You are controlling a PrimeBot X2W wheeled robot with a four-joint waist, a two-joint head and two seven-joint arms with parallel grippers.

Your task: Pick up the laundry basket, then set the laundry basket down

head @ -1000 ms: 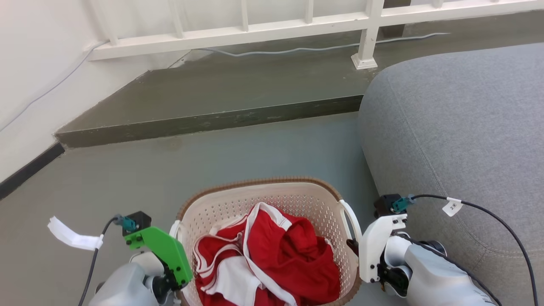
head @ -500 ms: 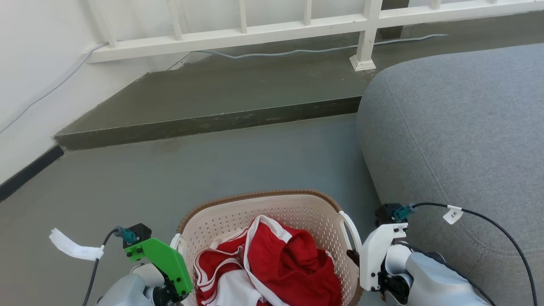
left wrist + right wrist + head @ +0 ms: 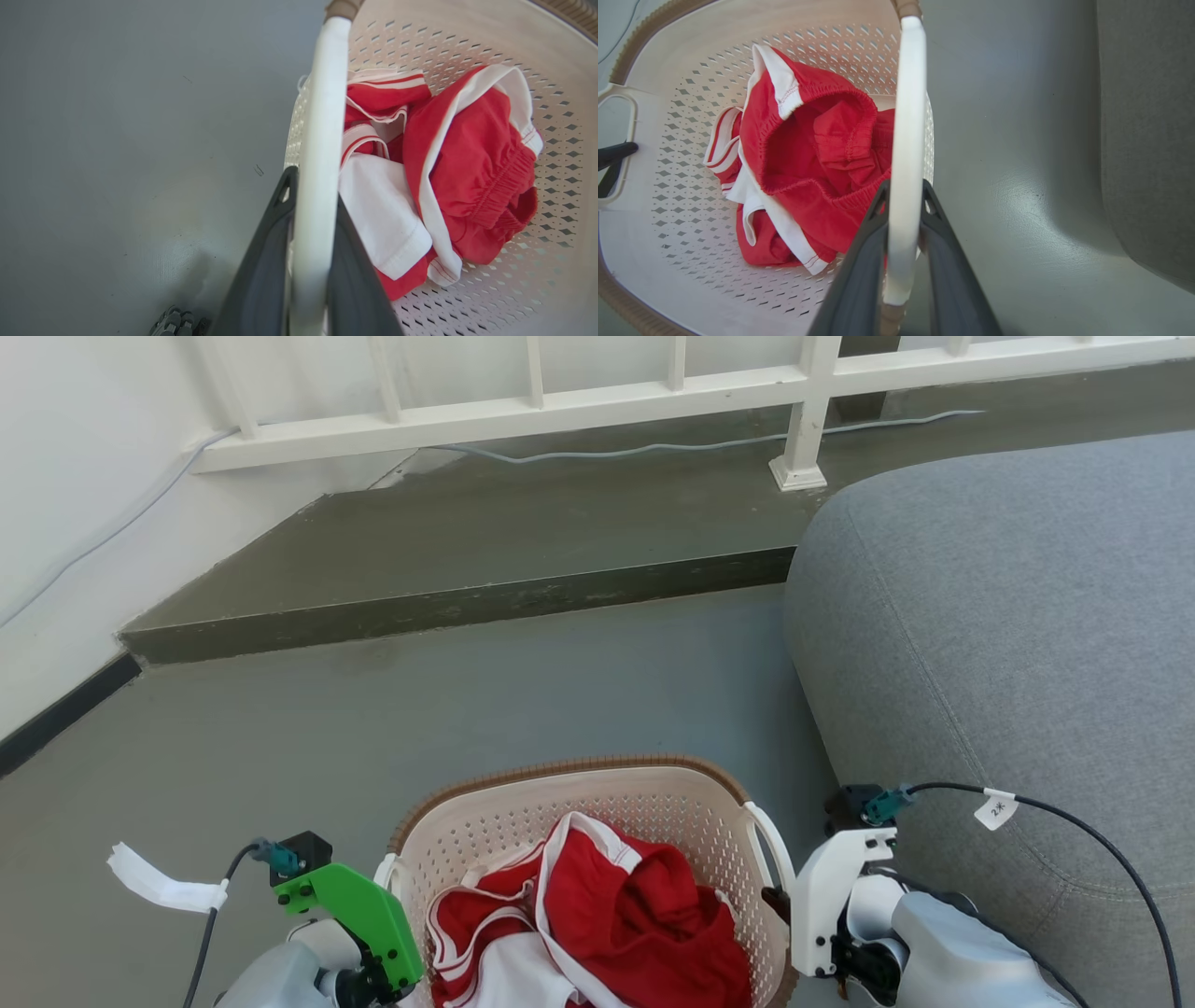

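Your left gripper (image 3: 314, 191) is closed on the left handle (image 3: 322, 116) of the laundry basket (image 3: 523, 812), with one dark finger (image 3: 266, 261) on each side of the white loop. Your right gripper (image 3: 905, 186) is closed the same way on the right handle (image 3: 908, 93). Both arms sit low at the bottom of the head view, your left wrist (image 3: 359, 915) with its green plate on one side and your right wrist (image 3: 831, 896) with its white plate on the other, and your grey left forearm (image 3: 271, 980) and right forearm (image 3: 962, 952) reach back toward you.
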